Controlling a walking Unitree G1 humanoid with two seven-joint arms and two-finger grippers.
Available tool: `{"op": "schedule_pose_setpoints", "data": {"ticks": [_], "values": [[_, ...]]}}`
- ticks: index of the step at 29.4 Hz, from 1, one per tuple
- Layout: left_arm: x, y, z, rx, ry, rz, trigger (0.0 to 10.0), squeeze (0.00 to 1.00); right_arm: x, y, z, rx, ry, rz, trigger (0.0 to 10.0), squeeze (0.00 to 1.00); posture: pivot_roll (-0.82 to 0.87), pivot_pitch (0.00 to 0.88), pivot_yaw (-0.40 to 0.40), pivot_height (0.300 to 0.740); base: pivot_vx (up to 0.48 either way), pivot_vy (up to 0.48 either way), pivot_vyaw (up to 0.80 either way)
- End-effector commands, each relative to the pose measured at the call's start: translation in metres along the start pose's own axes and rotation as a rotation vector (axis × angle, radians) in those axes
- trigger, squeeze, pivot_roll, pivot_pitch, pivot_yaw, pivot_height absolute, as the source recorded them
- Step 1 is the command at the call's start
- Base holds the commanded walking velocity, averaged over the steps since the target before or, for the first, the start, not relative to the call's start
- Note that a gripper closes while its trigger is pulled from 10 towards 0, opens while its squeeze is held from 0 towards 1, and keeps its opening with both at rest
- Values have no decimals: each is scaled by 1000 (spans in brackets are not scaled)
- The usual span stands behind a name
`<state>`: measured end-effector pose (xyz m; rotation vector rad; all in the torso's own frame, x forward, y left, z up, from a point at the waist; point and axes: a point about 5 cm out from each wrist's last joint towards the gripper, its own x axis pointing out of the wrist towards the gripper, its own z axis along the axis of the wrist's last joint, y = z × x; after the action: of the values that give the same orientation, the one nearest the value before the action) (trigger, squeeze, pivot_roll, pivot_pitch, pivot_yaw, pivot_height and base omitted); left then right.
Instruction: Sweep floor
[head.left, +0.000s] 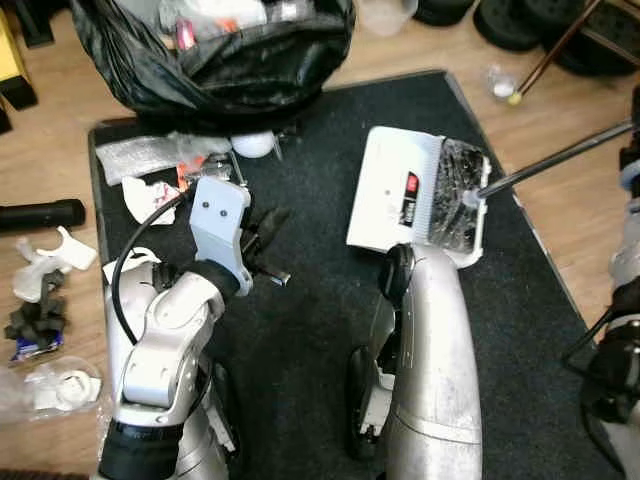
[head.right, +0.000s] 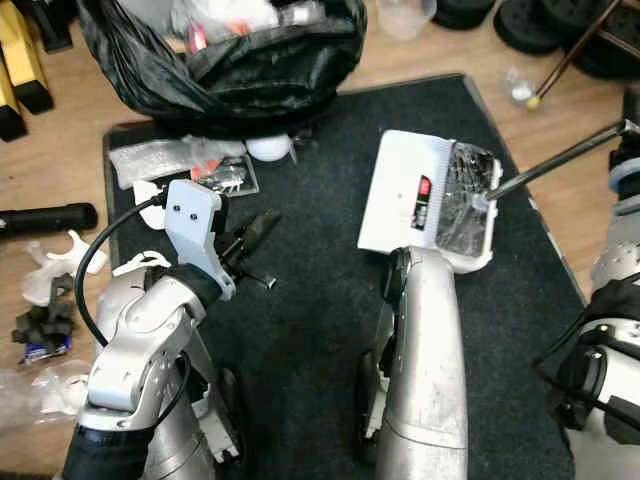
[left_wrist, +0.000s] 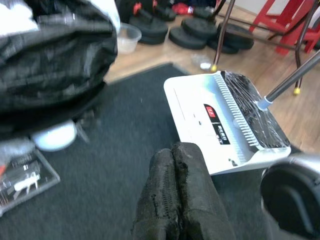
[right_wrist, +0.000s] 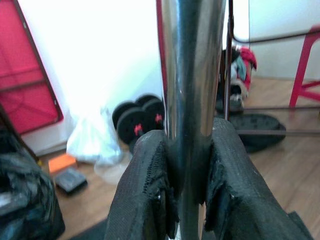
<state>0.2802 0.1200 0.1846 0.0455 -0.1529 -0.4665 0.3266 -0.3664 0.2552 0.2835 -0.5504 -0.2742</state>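
A white dustpan (head.left: 390, 195) with a comb edge lies on the dark mat (head.left: 320, 300), with crumpled shiny plastic (head.left: 455, 195) in its tray. Its metal handle (head.left: 560, 155) runs up to the right edge. In the right wrist view my right gripper (right_wrist: 187, 135) is shut on a shiny metal pole (right_wrist: 192, 65). My left gripper (head.left: 265, 245) hovers over the mat left of the dustpan, fingers (left_wrist: 175, 190) pressed together on nothing. Litter lies near it: clear packets (head.left: 150, 155), a white round object (head.left: 253, 145) and white scraps (head.left: 45, 260).
A full black rubbish bag (head.left: 220, 50) stands at the mat's far edge. Weight plates (head.left: 520, 20) and a clear tub (head.left: 385, 12) sit beyond on the wooden floor. A black cylinder (head.left: 40, 213) lies at the left. A silver part of my body (head.left: 430, 350) stands before the dustpan.
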Motion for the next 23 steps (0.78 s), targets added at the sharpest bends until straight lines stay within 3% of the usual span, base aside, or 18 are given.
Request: {"op": "schedule_pose_setpoints", "data": {"ticks": [1, 3, 4, 8, 9, 10, 11, 23], "values": [[3, 1, -4, -3, 7, 61, 10000, 0, 7, -6, 30, 19, -128, -29, 10000, 0, -163, 162, -115, 405, 0, 0, 0], [3, 1, -4, -3, 7, 61, 10000, 0, 7, -6, 30, 19, -128, -29, 10000, 0, -163, 162, -115, 405, 0, 0, 0], [8, 4, -5, 4, 7, 71, 10000, 0, 9, -5, 34, 20, -146, -32, 0, 0, -162, 146, -113, 415, 0, 0, 0], [11, 5, -6, 5, 7, 75, 10000, 0, 11, -2, 36, 20, -157, -26, 0, 0, -158, 136, -112, 425, 0, 0, 0], [13, 5, -6, 4, 3, 76, 10000, 0, 12, 1, 36, 14, -162, -15, 1412, 0, -157, 129, -113, 435, 0, 0, 0], [14, 5, -7, 4, 2, 76, 10000, 0, 12, 1, 36, 12, -162, -13, 1412, 0, -158, 127, -114, 440, 0, 0, 0], [15, 6, -7, 2, 0, 80, 10000, 0, 13, 2, 37, 13, -164, -9, 10000, 0, -158, 120, -116, 445, 0, 0, 0], [18, 6, -10, -4, 0, 99, 10000, 0, 20, 13, 39, 23, -177, 20, 10000, 0, -155, 97, -119, 495, 0, 0, 0]]}}
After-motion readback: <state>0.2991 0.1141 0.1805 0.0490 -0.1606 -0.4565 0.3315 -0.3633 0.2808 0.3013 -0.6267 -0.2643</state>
